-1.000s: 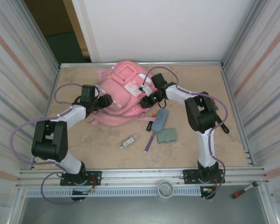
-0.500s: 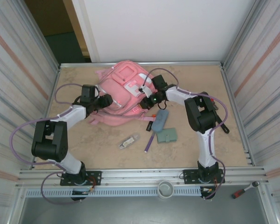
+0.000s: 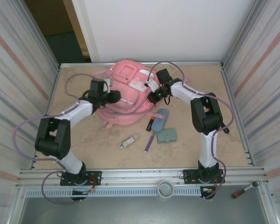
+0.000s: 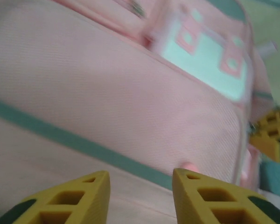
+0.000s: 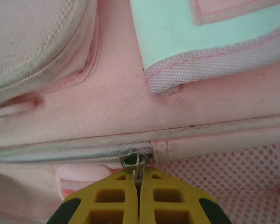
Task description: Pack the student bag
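Pink student bag (image 3: 126,93) lies just beyond pencil pouch (image 3: 160,119). My right gripper (image 5: 139,176) pinches its zip pull (image 5: 134,161), fingers pressed together. My left gripper (image 4: 140,182) spread, empty, on bag's side away from pouch. Pouch and purple pen (image 3: 149,142) beside it not yet packed: packing barely begun.

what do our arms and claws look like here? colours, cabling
Both the left arm and right arm: white links, chunky black joint housings. A purple cable loops loosely along each. The left claw and right claw have yellow plastic fingers with boxy cut-out cells, black at the base.
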